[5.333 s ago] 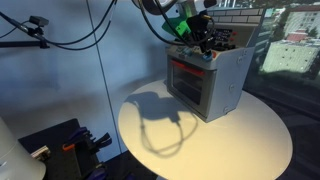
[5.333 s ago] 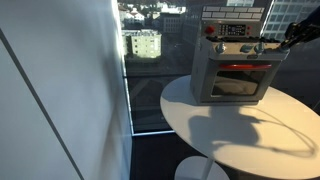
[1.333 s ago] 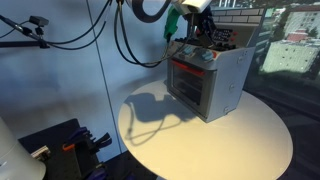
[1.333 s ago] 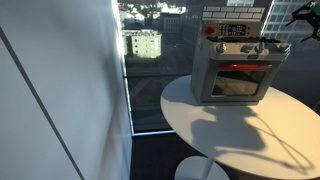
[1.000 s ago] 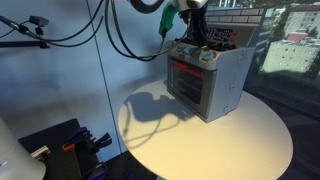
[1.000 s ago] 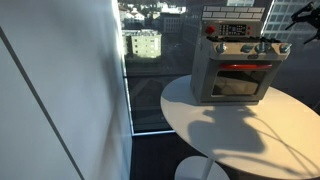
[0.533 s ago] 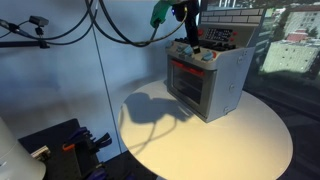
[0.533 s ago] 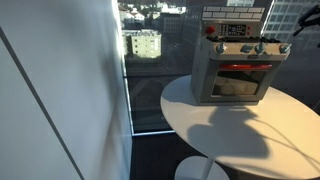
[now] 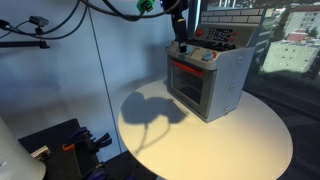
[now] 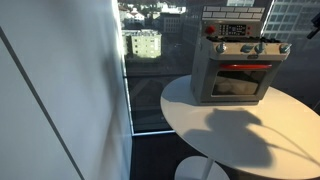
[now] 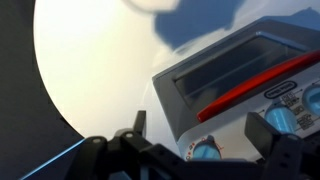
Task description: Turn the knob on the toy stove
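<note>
The toy stove (image 9: 208, 80) is a grey box with a grey-framed glass door, standing on the round white table (image 9: 200, 145) in both exterior views (image 10: 235, 65). A row of light-blue knobs (image 9: 200, 55) runs along its top front. My gripper (image 9: 179, 28) hangs above the stove's near top corner, clear of it. In the wrist view the gripper (image 11: 203, 128) is open, with its dark fingers (image 11: 137, 123) wide apart and nothing between them. Below them lie the red door handle (image 11: 245, 92) and a blue knob (image 11: 205, 152).
The table's rim (image 10: 190, 135) drops off to the floor. Cables (image 9: 60, 40) and a camera on a stand (image 9: 35, 22) hang at the wall side, with dark gear (image 9: 65, 145) on the floor. A window (image 10: 145, 45) shows city buildings.
The arm has risen and drawn back from the stove's knobs; its shadow on the table has shifted. The stove has not moved and the jaws have opened wider.
</note>
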`<state>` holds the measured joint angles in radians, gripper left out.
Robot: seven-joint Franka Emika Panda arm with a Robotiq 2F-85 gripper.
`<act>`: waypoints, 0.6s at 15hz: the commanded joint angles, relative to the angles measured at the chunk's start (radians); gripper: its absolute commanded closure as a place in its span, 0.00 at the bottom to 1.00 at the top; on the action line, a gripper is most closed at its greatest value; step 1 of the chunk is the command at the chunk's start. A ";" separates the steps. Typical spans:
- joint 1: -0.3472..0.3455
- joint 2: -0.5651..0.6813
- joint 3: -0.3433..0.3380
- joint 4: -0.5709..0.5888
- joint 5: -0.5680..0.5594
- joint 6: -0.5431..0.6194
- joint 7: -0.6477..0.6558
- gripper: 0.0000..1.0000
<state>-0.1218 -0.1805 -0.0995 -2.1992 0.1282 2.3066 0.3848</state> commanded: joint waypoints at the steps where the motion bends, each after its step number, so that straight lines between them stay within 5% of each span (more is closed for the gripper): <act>1: -0.002 -0.029 0.000 0.014 -0.006 -0.107 -0.055 0.00; 9: 0.001 -0.048 0.018 0.025 -0.043 -0.272 -0.083 0.00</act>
<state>-0.1176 -0.2135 -0.0907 -2.1922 0.1198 2.0999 0.3069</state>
